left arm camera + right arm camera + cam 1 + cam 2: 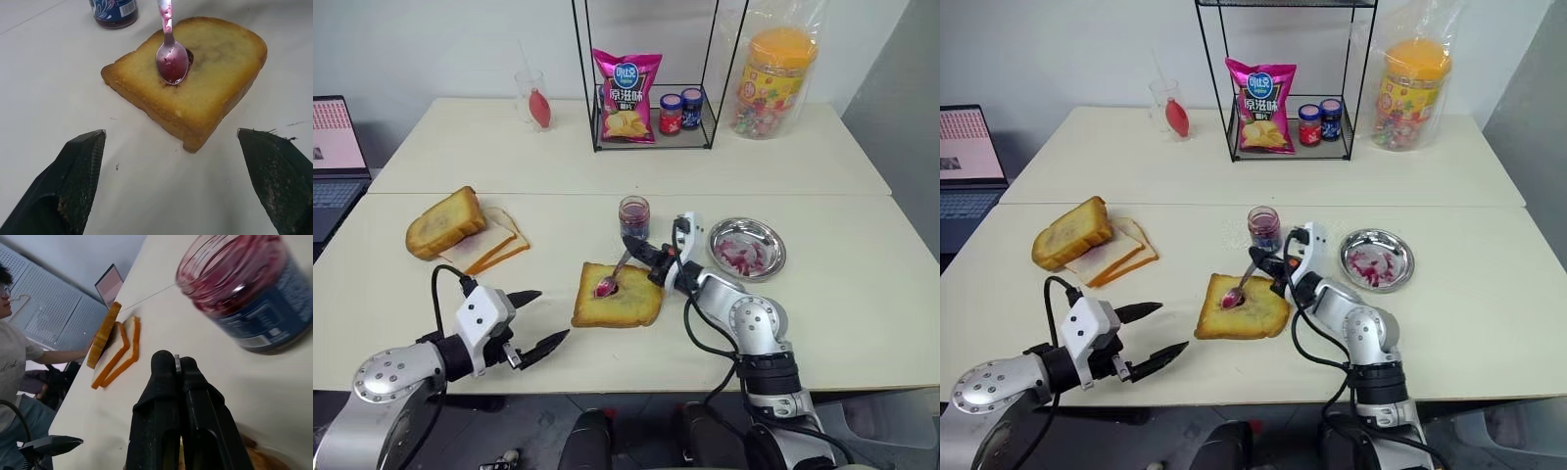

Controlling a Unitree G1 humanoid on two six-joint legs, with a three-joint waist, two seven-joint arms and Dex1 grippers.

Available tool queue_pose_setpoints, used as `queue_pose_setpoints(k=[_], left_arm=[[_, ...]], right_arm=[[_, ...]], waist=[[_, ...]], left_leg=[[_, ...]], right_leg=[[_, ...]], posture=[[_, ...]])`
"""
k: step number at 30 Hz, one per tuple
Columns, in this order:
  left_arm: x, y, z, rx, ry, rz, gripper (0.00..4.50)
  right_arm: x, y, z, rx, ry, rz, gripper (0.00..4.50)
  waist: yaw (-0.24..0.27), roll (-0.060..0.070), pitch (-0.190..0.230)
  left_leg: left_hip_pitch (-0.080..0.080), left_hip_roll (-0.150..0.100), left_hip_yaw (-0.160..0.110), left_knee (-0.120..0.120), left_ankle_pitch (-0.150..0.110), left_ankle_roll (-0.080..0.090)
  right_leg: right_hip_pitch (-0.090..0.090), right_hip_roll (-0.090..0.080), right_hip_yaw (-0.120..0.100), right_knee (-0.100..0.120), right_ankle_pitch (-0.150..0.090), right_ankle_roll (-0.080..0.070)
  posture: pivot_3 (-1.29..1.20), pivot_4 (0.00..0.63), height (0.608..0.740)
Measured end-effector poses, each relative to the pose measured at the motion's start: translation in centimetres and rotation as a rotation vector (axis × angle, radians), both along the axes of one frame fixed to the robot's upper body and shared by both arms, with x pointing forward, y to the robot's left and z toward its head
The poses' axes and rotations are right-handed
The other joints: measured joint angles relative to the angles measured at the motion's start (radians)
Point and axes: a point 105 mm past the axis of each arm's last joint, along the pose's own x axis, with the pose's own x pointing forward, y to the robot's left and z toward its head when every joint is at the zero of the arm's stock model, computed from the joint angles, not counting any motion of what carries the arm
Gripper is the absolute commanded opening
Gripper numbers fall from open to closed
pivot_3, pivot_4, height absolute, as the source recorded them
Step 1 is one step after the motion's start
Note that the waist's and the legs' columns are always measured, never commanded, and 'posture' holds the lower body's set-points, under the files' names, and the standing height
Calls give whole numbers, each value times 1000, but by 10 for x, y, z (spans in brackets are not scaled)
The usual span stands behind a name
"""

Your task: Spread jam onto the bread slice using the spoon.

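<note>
The bread slice (618, 296) lies flat on the table (862, 284), just in front of the open jam (633, 216) jar and well apart from the stack of other slices (465, 233) to the robot's left. The right gripper (649, 257) is clenched on the handle of the spoon (613, 277), whose bowl rests face-up on the slice near its rear left corner. The bowl carries a film of red jam, and a small dark blob sits on the bread right under and beside it. The rest of the slice's face looks bare and yellowish, apart from a faint darker patch toward its middle. Judgement: the jam has been brought to the bread, but spreading has barely started; nearly the whole face is yet to be covered, and more trips to the jar may be needed. The left gripper (536, 321) hovers above the table just left of the slice, fingers released and wide apart, grasping nothing and clear of the crust. It could steady the bread if the spoon drags it. The steel dish (747, 248) to the right of the right arm is smeared with red residue. A seated person is visible past the table's left end in the right wrist view.
</note>
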Motion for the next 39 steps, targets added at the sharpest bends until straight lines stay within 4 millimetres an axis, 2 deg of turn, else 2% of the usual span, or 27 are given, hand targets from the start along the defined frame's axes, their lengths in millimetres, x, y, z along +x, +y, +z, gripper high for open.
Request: queue_pose_setpoints(k=[6, 9, 15, 18, 21, 27, 39], left_arm=[[3, -3, -1, -6, 1, -12, 4500], [5, -7, -1, -9, 0, -25, 4500], [7, -8, 2, -9, -11, -30, 4500], [7, -9, 2, -10, -13, -30, 4500], [7, -9, 2, -10, -11, -30, 4500], [5, -6, -3, 0, -7, -31, 4500], [3, -6, -11, 6, -14, -51, 4500]], right_arm=[[2, -33, 4, -3, 18, -77, 45], [-1, -37, 6, 27, 46, -70, 45], [-16, -20, 26, 202, 90, 22, 45], [-14, -25, 30, 220, 90, 10, 45], [-12, -32, 26, 198, 100, -10, 45], [-10, -45, 0, 150, 170, -59, 45], [-8, -23, -2, 193, 183, -31, 45]], waist=[[-1, 0, 0], [-3, 0, 0], [-7, 0, 0], [-7, 0, 0], [-5, 0, 0], [-7, 1, 0], [-7, 0, 0]], left_leg=[[0, 0, 0, 0, 0, 0], [0, 0, 0, 0, 0, 0], [0, 1, 0, -1, 0, 0], [0, 1, 0, -1, 0, 0], [0, 0, 0, -1, 0, 0], [0, 1, 0, -2, 0, 0], [0, 1, 0, -2, 0, 0]], right_leg=[[0, 0, 0, 0, 0, 0], [0, 0, 0, 0, 1, 1], [0, 1, 0, 0, 0, 1], [0, 1, 0, 0, 0, 1], [0, 1, 0, 0, 0, 1], [-1, 1, 0, 0, 0, 0], [-1, 1, 0, 0, 0, 0]], posture=[[0, 150, 740], [0, 150, 740], [0, 150, 740], [0, 150, 740], [0, 150, 740], [0, 150, 740], [0, 150, 740]])
